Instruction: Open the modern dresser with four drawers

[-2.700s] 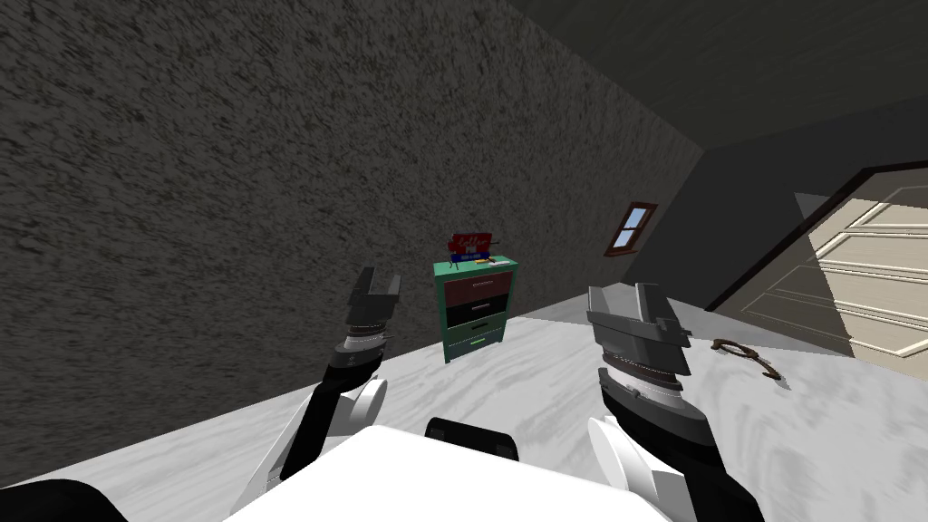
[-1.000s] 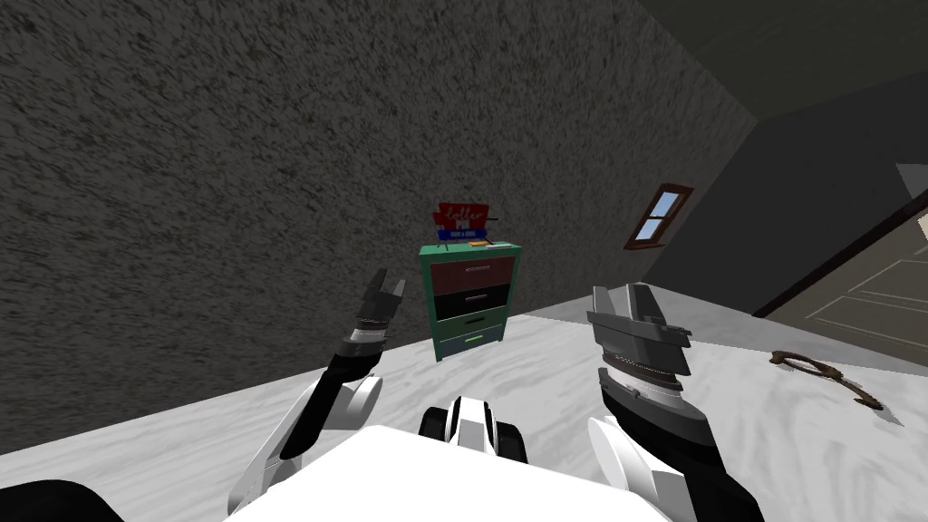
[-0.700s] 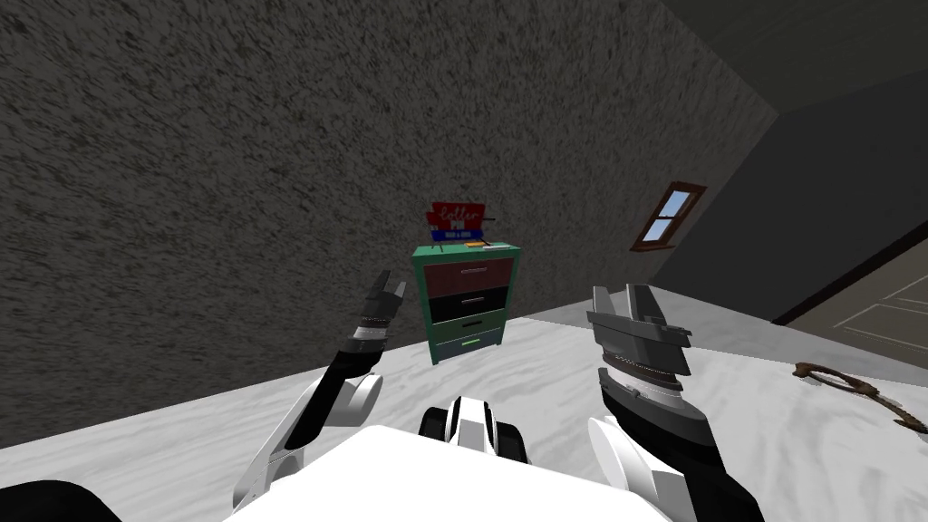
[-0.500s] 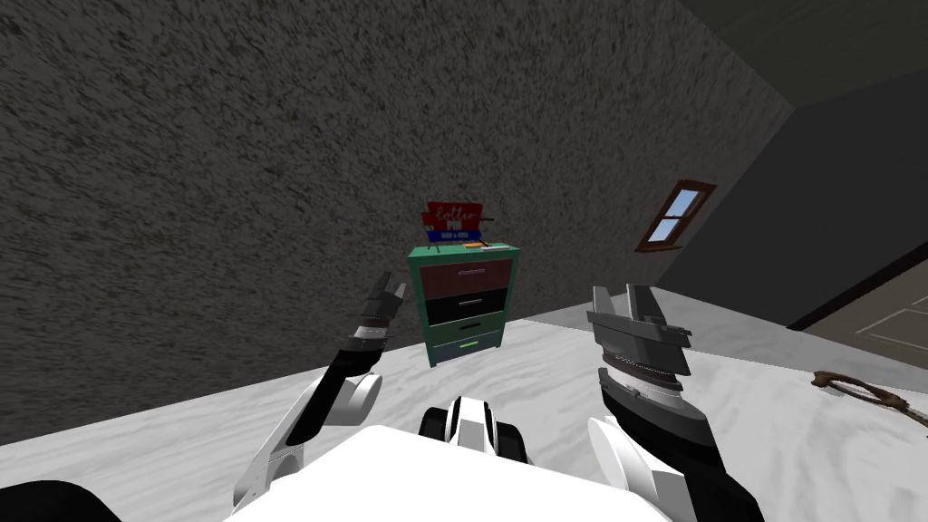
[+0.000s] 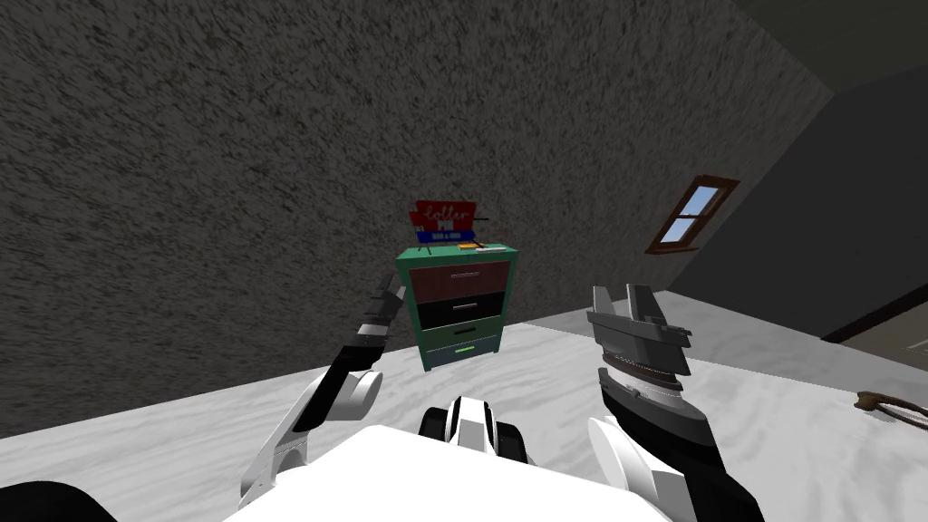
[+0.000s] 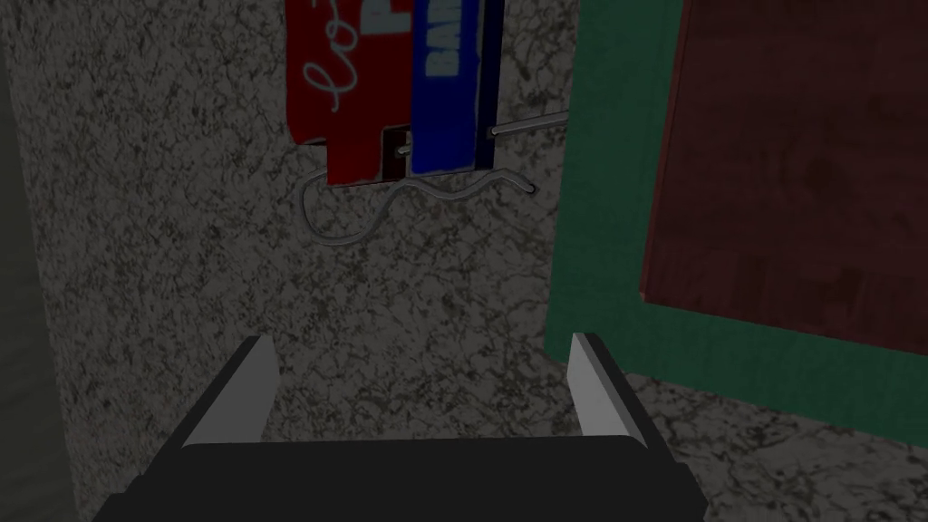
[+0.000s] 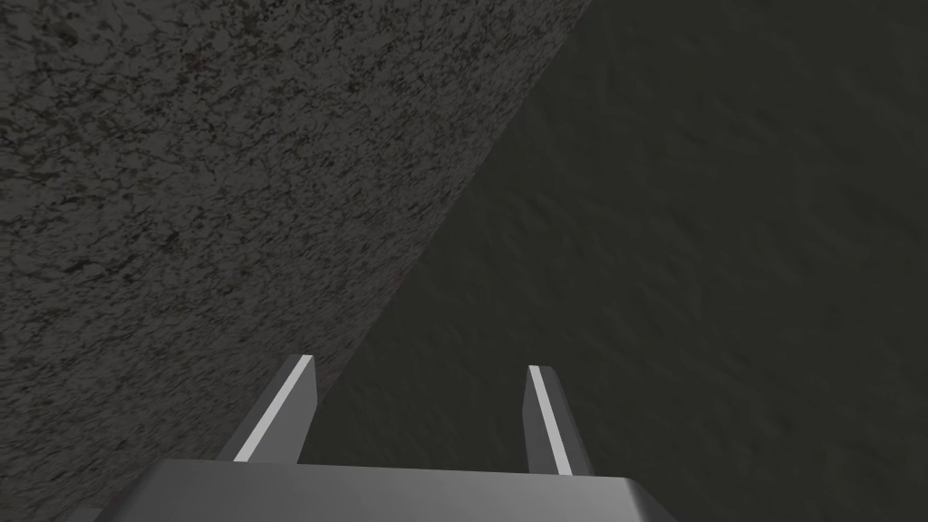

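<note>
Dresser [image 5: 458,304]: green frame, four drawers, all shut, standing against the speckled wall [image 5: 227,181] with a red-and-blue sign [image 5: 444,220] above it. It sits nearer and larger than a second ago, so my base has closed in. Left gripper [image 5: 391,294]: extended beside its top corner, fingers spread, empty. Right gripper [image 5: 639,304]: raised, parted, empty. Judged: approach unfinished, no handle reached.

I am seeing bare floor [image 5: 562,362] lying open up to the dresser [image 5: 458,304] at 12 o'clock. The rough wall [image 5: 227,181] is blocking behind it. A brown thing [image 5: 893,404] is lying at 3 o'clock.
</note>
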Controlling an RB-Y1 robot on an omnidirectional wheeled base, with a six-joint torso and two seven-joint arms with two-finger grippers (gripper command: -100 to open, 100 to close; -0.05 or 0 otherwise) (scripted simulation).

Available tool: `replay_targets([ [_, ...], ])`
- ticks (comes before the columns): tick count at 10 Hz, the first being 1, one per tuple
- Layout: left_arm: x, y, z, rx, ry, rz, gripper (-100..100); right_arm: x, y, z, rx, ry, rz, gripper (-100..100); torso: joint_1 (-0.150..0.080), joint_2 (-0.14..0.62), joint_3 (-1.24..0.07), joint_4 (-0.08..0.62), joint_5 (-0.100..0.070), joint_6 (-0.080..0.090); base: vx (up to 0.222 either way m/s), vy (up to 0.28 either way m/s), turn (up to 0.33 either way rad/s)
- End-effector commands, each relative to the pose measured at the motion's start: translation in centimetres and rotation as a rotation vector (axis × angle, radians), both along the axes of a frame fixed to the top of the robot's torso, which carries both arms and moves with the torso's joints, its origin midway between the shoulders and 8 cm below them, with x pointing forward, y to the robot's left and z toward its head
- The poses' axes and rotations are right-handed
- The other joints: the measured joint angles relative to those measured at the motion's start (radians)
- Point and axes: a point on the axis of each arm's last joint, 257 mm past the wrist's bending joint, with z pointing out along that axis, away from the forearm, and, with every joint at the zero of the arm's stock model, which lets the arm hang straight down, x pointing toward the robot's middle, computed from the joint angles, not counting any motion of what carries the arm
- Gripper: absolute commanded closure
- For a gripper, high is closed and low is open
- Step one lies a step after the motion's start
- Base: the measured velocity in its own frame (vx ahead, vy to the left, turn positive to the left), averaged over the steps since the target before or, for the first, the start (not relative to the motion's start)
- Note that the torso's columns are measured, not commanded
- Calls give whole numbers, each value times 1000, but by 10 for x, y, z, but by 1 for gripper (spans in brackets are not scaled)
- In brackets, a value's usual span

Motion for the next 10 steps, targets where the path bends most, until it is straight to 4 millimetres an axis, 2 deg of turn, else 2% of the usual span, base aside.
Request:
replay_targets([
  [1, 10, 9, -16, -19, 58, 22, -100, 0, 0, 0, 0, 0, 0, 0, -6, -1, -1, 0, -1, 0, 153, -194, 75],
  [5, 20, 20, -36, -40, 130, 44, -100, 0, 0, 0, 0, 0, 0, 0, 2, 2, 1, 1, 1, 0, 93, -118, 51],
  [10, 33, 35, -68, -64, 241, 73, -100, 0, 0, 0, 0, 0, 0, 0, -4, -2, -1, 0, -1, 0, 110, -141, 64],
])
